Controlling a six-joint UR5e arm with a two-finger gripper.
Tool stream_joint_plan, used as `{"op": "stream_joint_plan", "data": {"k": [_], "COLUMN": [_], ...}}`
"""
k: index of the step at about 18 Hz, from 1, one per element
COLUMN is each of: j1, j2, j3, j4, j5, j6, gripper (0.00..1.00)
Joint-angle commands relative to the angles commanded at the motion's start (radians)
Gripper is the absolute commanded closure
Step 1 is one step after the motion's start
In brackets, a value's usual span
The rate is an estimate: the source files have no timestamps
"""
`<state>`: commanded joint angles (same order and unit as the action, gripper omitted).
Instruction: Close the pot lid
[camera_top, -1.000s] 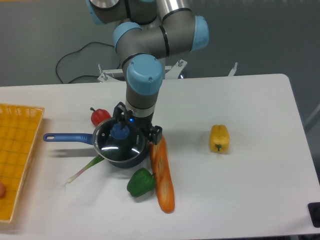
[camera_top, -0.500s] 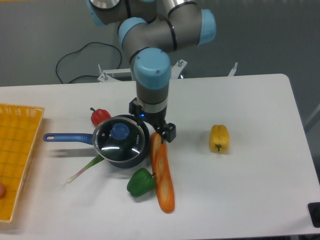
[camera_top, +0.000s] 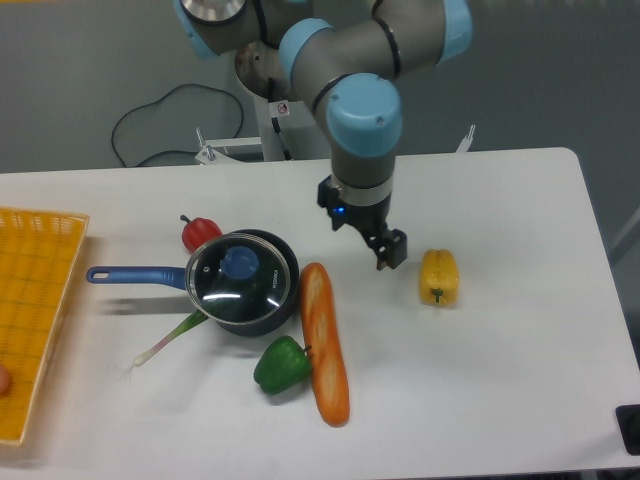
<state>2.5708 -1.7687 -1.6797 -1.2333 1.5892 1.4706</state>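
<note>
The dark pot (camera_top: 287, 268) stands left of the table's centre, its blue handle (camera_top: 130, 273) pointing left. The glass pot lid (camera_top: 225, 290) lies flat on the pot's rim, slightly off to the left, with its blue knob (camera_top: 238, 262) on top. My gripper (camera_top: 365, 228) hangs to the right of the pot, apart from it, between the pot and a yellow pepper. Its black fingers (camera_top: 393, 250) stick out on either side of the wrist, spread open, with nothing between them.
A long orange loaf (camera_top: 325, 343) lies just right of the pot, with a green pepper (camera_top: 282, 365) in front. A red pepper (camera_top: 200, 233) sits behind the pot and a spring onion (camera_top: 170, 338) to its front left. Yellow pepper (camera_top: 438, 277) at right, yellow basket (camera_top: 35, 310) at far left.
My gripper has left the lid's knob and moved right and away from the pot. The lid stays on the pot.
</note>
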Motion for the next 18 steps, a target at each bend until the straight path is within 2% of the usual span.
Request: {"op": "stream_joint_plan", "data": {"k": [2, 9, 12, 18], "j1": [0.022, 0.066, 0.092, 0.095], "j2": [0.000, -0.003, -0.005, 0.000], "j3": [-0.002, 0.002, -0.002, 0.014], "j4": [0.000, 0.014, 0.012, 0.014], "j5": [0.000, -0.009, -0.011, -0.012], "j6": [0.066, 0.145, 0.161, 0.158], "gripper": [0.00, 0.00, 0.00, 0.00]}}
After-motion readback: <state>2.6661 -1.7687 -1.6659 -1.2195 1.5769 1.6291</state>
